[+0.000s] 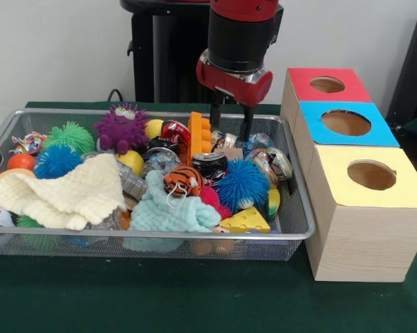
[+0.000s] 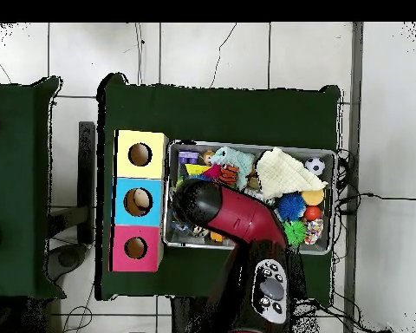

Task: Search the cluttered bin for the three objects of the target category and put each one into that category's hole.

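My fingers (image 1: 230,123) are apart and hold nothing, hanging over the far right part of the cluttered bin (image 1: 302,229) on the bench (image 1: 194,298). I judge sorting barely begun: the bin is full, and the three holes look empty.

The bin (image 1: 302,225), a shallow silver wire-mesh basket with a rounded rim, sits flat on the green bench (image 1: 159,298), heaped with toys and cloths. Just beside it stand three wooden boxes with round holes: red (image 1: 350,89), blue (image 1: 378,135), yellow (image 1: 402,194).
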Controlling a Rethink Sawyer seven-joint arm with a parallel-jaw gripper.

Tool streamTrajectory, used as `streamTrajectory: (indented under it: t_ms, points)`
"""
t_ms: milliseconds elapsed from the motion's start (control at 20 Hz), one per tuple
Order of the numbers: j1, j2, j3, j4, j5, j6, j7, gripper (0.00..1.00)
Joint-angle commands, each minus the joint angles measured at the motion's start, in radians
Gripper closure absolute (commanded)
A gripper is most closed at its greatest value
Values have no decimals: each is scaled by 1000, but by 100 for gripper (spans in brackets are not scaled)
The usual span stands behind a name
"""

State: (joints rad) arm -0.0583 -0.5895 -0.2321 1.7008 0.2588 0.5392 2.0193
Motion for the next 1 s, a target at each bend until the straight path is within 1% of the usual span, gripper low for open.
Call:
streamTrajectory:
  t_ms: [50, 250, 400, 450, 500, 550, 650, 750, 850, 900, 950, 1000]
  points:
    - [-61, 77, 25, -98, 30, 81, 171, 0]
    - [-95, 98, 58, -126, 22, 59, 128, 0]
    - [-112, 112, 73, -160, 2, 73, 90, 0]
    - [-130, 116, 97, -174, -17, 70, 41, 0]
    - [-142, 114, 114, -176, -28, 65, 10, 0]
    - [-152, 121, 128, -202, -54, 77, -38, 0]
    - [-142, 134, 119, -243, -86, 85, -59, 0]
    - [-145, 125, 132, -222, -91, 66, -53, 0]
    - [-148, 114, 142, -182, -91, 31, -32, 0]
    - [-152, 118, 148, -173, -90, 15, -23, 0]
    - [-151, 117, 153, -145, -83, -11, -3, 0]
    - [-154, 122, 158, -139, -83, -26, 3, 0]
